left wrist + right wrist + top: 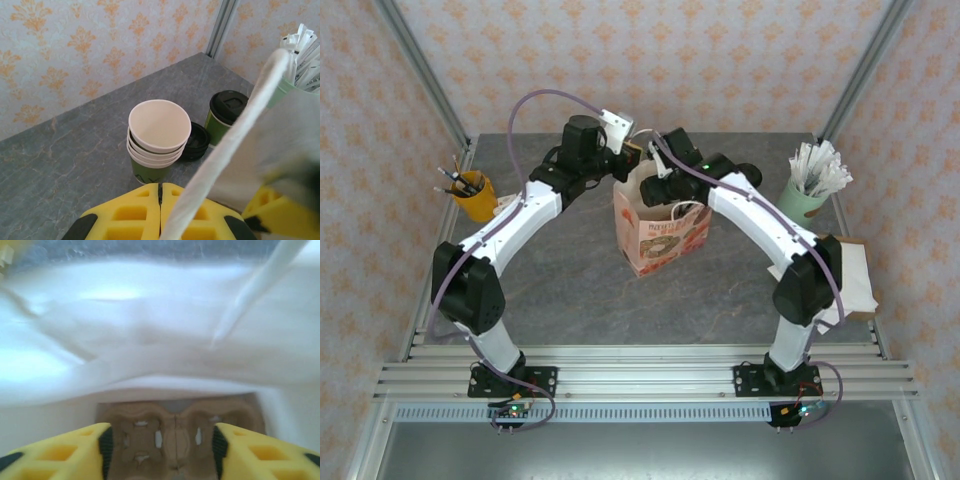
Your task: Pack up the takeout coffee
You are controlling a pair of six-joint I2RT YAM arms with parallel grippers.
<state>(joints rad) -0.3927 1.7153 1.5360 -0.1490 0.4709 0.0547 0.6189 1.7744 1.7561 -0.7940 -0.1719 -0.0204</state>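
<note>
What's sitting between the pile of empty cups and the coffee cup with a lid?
A loose black lid lies flat on the table between them, in the left wrist view.

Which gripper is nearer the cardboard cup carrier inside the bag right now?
Right. The right gripper is open inside the bag, just above the carrier; the left gripper is shut on the bag's handle up top.

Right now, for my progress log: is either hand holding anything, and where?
Left hand pinches the paper bag by its white handle; right hand, open inside the bag, holds nothing.
</note>
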